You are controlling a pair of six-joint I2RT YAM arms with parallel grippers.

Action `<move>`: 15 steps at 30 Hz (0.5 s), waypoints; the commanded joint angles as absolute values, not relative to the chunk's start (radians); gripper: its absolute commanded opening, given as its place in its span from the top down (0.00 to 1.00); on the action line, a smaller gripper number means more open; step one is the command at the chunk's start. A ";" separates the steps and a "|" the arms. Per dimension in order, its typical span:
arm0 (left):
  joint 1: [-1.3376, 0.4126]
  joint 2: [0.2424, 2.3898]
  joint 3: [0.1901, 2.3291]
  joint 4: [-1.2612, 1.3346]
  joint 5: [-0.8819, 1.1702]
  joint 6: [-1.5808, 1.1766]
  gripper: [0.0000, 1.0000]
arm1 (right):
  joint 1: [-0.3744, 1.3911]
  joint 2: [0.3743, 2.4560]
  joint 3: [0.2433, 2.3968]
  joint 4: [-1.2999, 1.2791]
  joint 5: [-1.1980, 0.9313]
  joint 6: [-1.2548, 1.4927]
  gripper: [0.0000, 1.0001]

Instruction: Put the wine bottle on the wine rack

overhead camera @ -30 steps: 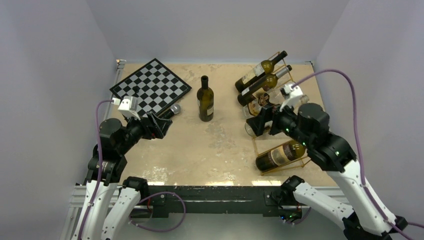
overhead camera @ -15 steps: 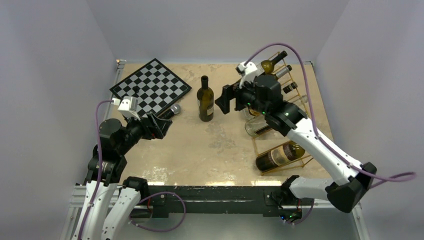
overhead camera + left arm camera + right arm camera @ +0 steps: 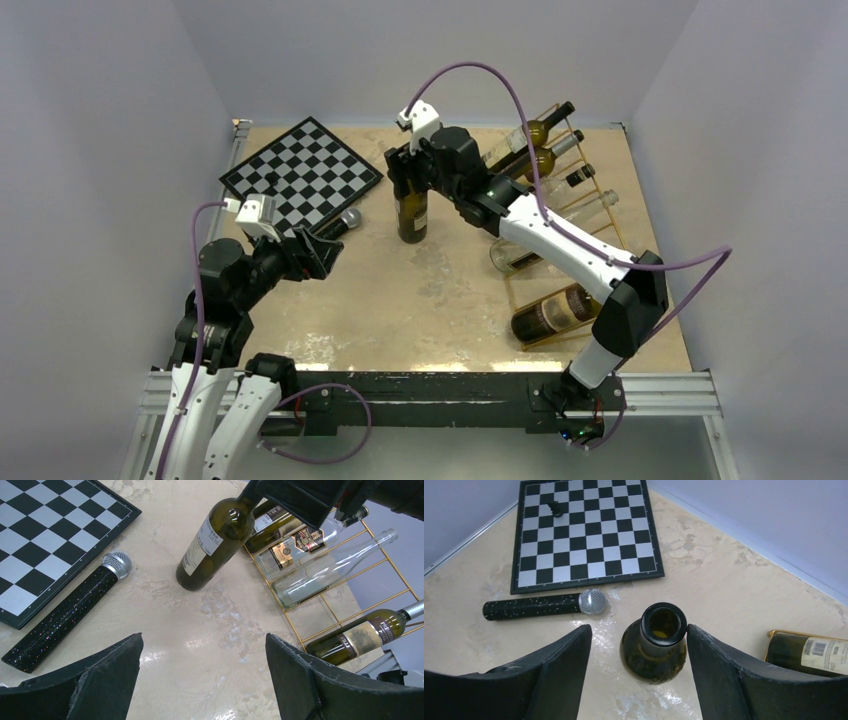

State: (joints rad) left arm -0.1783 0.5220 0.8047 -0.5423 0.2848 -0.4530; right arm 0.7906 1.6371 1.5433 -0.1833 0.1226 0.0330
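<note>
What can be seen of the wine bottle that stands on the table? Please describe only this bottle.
The wine bottle is dark olive-green glass with a pale paper label on its body. Its mouth is open, with no cork or cap. It stands upright on the beige table, between the chessboard and the wine rack, in no slot. The right gripper straddles its neck with open fingers, not closed on it.

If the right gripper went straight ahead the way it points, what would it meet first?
The upright wine bottle; its open mouth sits between the right gripper's spread fingers, though depth is unclear.
</note>
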 commanded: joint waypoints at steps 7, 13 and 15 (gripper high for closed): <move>-0.184 0.523 0.800 -0.534 0.280 -0.440 0.04 | 0.795 1.697 1.597 -0.092 0.290 0.025 0.32; -0.184 0.529 0.801 -0.531 0.283 -0.440 0.04 | 0.795 1.725 1.596 -0.091 0.302 0.023 0.36; -0.184 0.528 0.800 -0.534 0.282 -0.437 0.04 | 0.795 1.729 1.592 -0.086 0.304 0.024 0.43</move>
